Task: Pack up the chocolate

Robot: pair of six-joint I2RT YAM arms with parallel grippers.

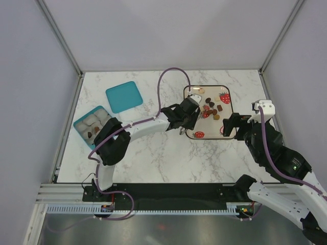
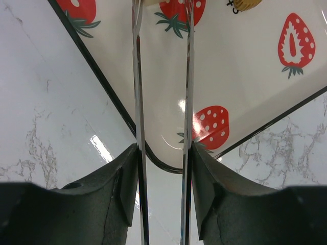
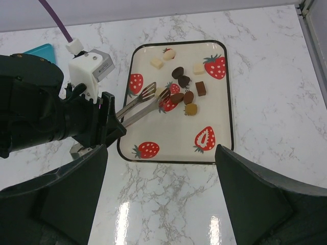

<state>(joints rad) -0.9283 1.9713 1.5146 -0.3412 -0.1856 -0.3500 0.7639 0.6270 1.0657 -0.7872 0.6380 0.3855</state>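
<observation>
The white marble bench (image 1: pixel 168 158) carries everything. The left arm (image 1: pixel 143 125) stretches from its base across the bench toward the tray, while the right arm (image 1: pixel 278 153) bends in from the right side.

A white tray (image 1: pixel 209 130) with a dark rim and red strawberry prints (image 3: pixel 214 67) lies at the far right of the bench. Well apart from it, at the left edge, sits an open teal box (image 1: pixel 82 127). Its flat teal lid (image 1: pixel 124 96) lies beside it, farther back.

The left hand (image 2: pixel 164 148) is over the tray's near left corner, clenched on the silver tongs (image 3: pixel 140 104). The wrist view shows the two thin blades pressed between its dark fingers (image 2: pixel 125 173). The tongs reach forward over the tray, their tips just beside the pile of sweets. Whether a piece sits between the tips cannot be told.

The right hand (image 3: pixel 161 153) hangs near the tray's right edge with its fingers spread wide, grasping nothing.

The chocolate (image 3: pixel 181 87) lies mostly on the tray, gathered in its far half. There are cream squares toward the back rim, dark heart shapes in the middle, and mid-brown pieces nearer the tongs. A few pale and brown pieces also show in the teal box, too small to make out in detail.
</observation>
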